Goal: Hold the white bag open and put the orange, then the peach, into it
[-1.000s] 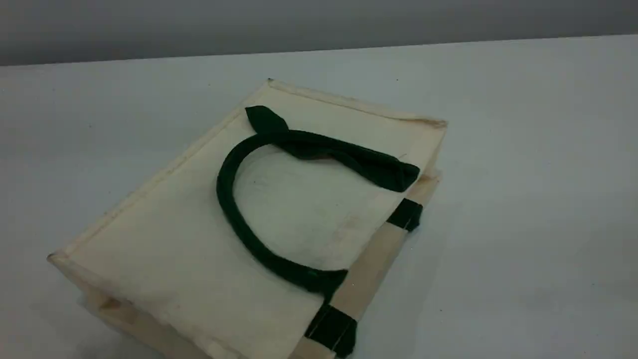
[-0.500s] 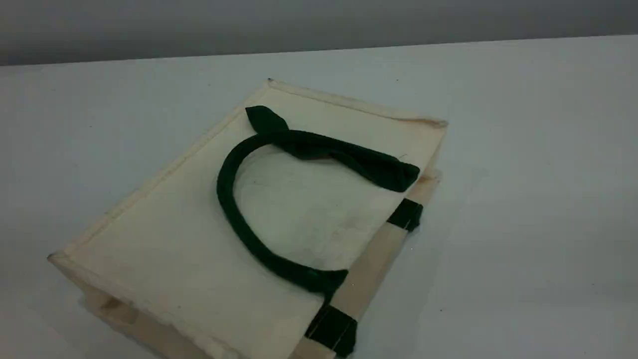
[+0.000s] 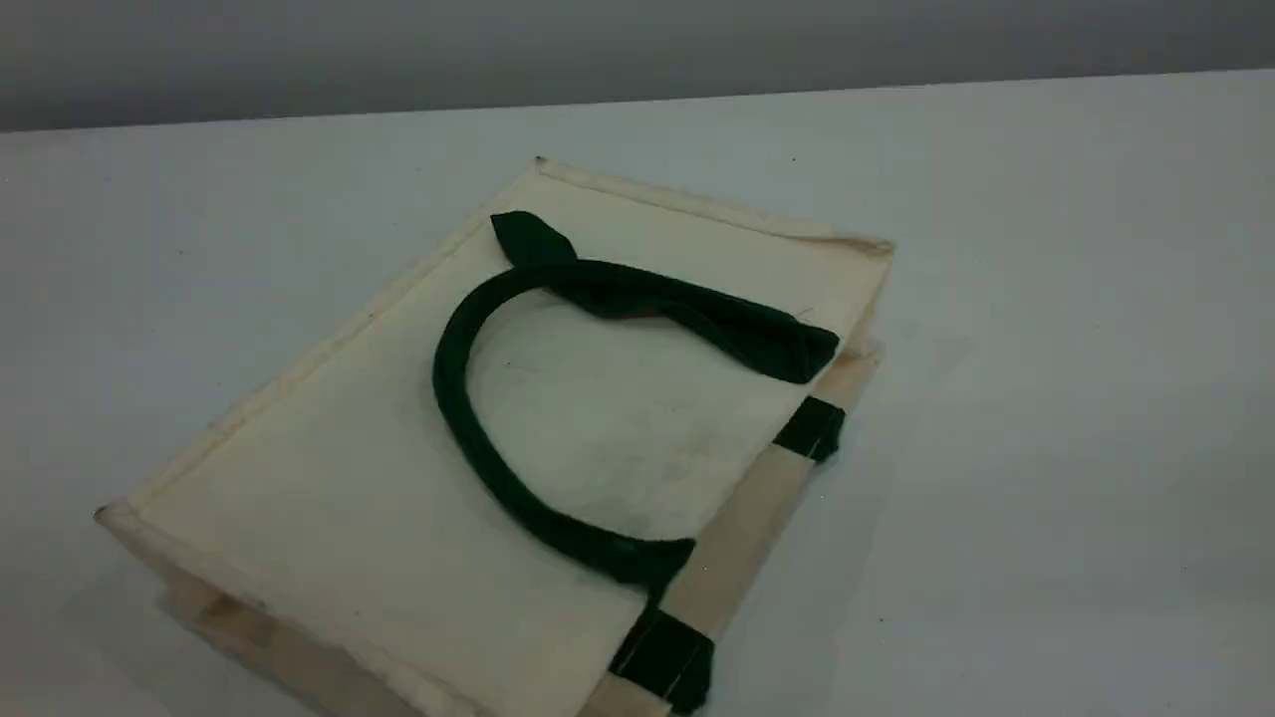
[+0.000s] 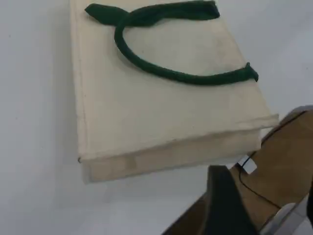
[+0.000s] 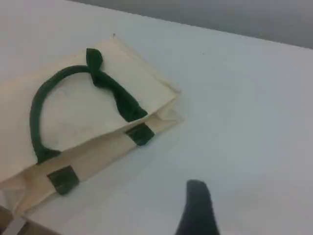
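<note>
The white bag (image 3: 349, 478) lies flat on the table, its mouth edge with two green patches (image 3: 812, 428) turned toward the scene's lower right. One dark green handle (image 3: 445, 378) curls on its top face. The left wrist view looks across the bag (image 4: 146, 112) from one of its side edges. My left gripper (image 4: 247, 193) hovers just off that edge, open, nothing between its fingers. In the right wrist view the bag (image 5: 83, 112) lies up and to the left of my right gripper's dark fingertip (image 5: 198, 208), well apart. The orange and the peach are out of view.
Bare pale table (image 3: 1046, 398) spreads to the right of the bag and behind it, up to the far edge against a grey wall (image 3: 637, 50). Neither arm shows in the scene view.
The bag lies where it did. Only faint shadows on the table beside it have shifted slightly.
</note>
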Controlling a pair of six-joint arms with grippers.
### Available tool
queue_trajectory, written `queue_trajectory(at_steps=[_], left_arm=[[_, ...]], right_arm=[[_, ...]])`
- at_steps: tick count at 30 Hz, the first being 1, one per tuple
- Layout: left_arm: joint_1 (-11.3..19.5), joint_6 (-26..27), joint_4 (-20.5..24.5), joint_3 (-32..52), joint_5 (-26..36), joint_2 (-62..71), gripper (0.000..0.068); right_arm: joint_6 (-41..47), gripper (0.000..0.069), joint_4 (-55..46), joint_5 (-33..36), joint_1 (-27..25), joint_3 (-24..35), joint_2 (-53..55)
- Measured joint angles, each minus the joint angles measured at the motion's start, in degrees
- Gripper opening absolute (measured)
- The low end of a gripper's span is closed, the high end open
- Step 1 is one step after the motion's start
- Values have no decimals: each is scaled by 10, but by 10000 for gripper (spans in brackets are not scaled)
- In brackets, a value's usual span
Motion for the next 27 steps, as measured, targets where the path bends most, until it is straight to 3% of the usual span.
queue_trajectory(at_steps=[4, 13, 20, 23, 27], left_arm=[[0, 0, 1, -1, 0, 0, 368], [0, 0, 2, -1, 2, 0, 368], [7, 1, 2, -1, 2, 0, 368], [51, 1, -5, -1, 2, 0, 368], [160, 1, -1, -1, 2, 0, 368]], right_arm=[[0, 484, 0, 0, -54, 0, 0], [0, 484, 0, 0, -256, 0, -19], [-1, 484, 0, 1, -275, 0, -25], [-1, 484, 0, 1, -275, 0, -25], [-1, 484, 0, 1, -275, 0, -25]])
